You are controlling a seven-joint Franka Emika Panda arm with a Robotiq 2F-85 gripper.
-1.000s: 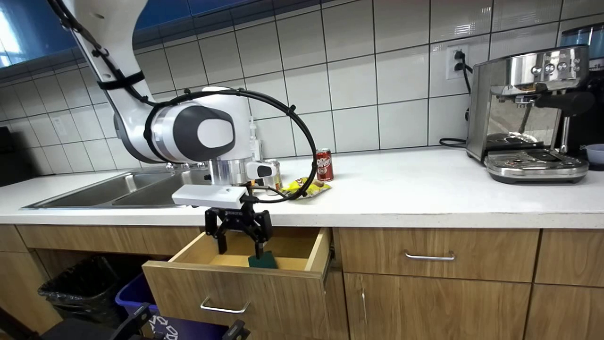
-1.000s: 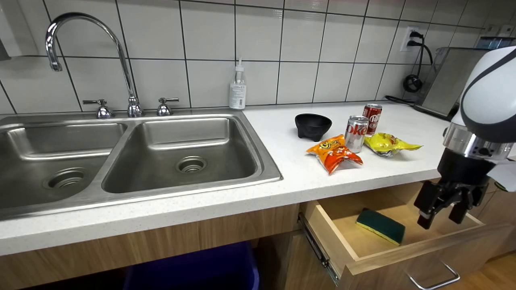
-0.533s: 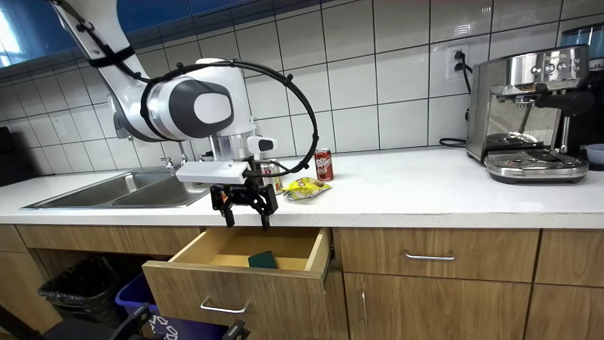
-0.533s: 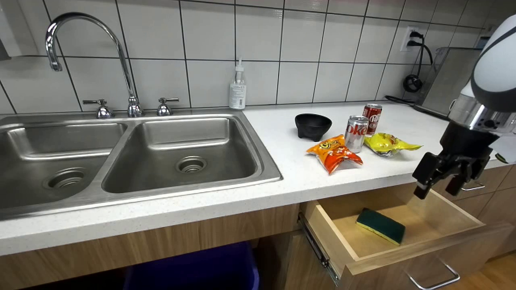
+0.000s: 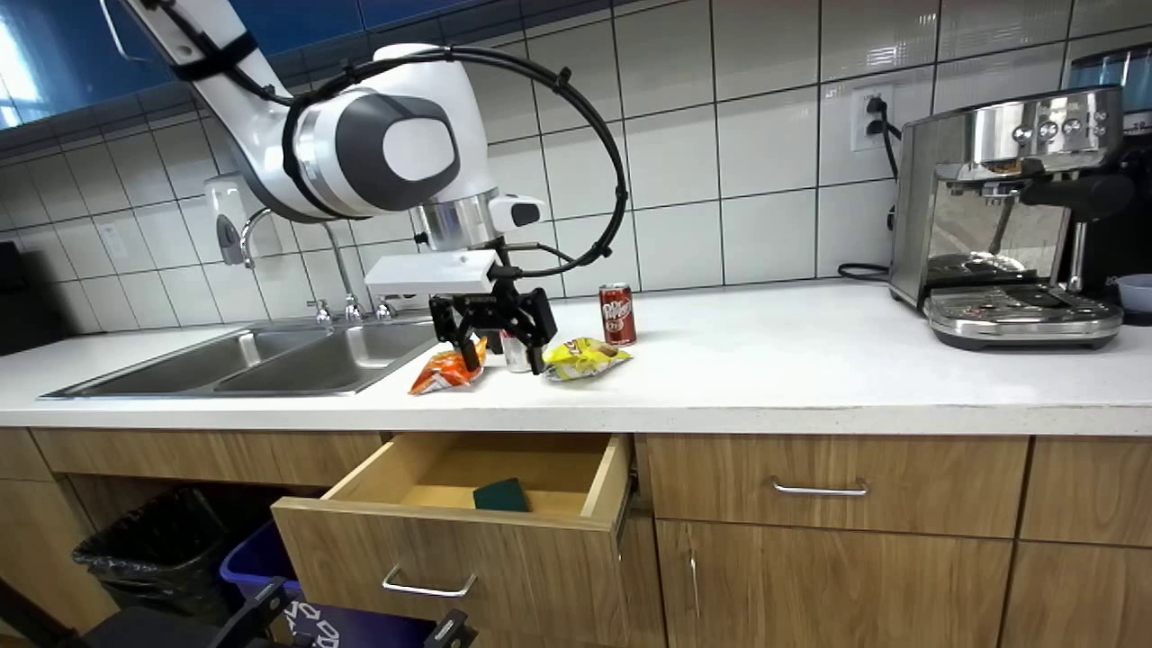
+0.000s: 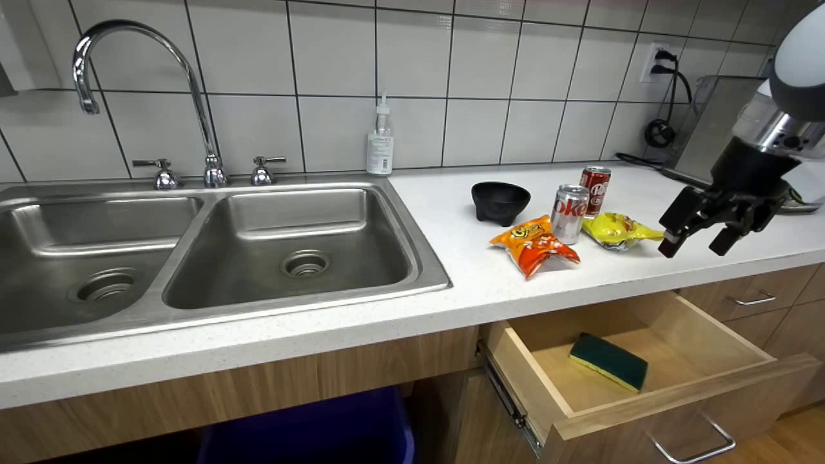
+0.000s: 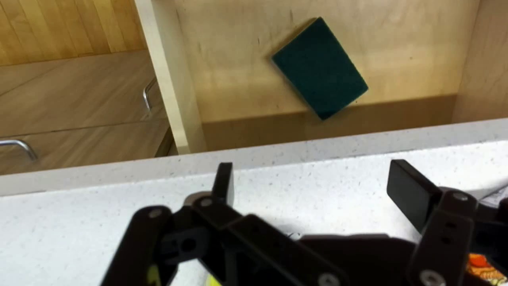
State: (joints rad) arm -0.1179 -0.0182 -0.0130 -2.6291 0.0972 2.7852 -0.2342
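Observation:
My gripper (image 5: 504, 364) is open and holds nothing. It points down above the countertop near its front edge, and it also shows in an exterior view (image 6: 694, 248) and in the wrist view (image 7: 311, 178). A dark green sponge (image 6: 609, 362) with a yellow underside lies in the open wooden drawer (image 5: 432, 509); it shows whole in the wrist view (image 7: 320, 69). Nearest the gripper are a yellow snack bag (image 6: 619, 231) and an orange snack bag (image 5: 447, 371). A silver Coke can (image 6: 568, 216) and a red Dr Pepper can (image 5: 617, 315) stand upright behind them.
A black bowl (image 6: 500, 200) stands by the double sink (image 6: 425, 270) with its tall faucet (image 6: 200, 96). A soap bottle (image 6: 380, 142) stands at the wall. An espresso machine (image 5: 918, 207) is along the counter. A blue bin (image 5: 247, 562) and black-lined bin (image 5: 153, 549) are below.
My gripper has risen from within the drawer to above the countertop, staying open and empty. The sponge and drawer have not moved. The orange bag is now uncovered in an exterior view.

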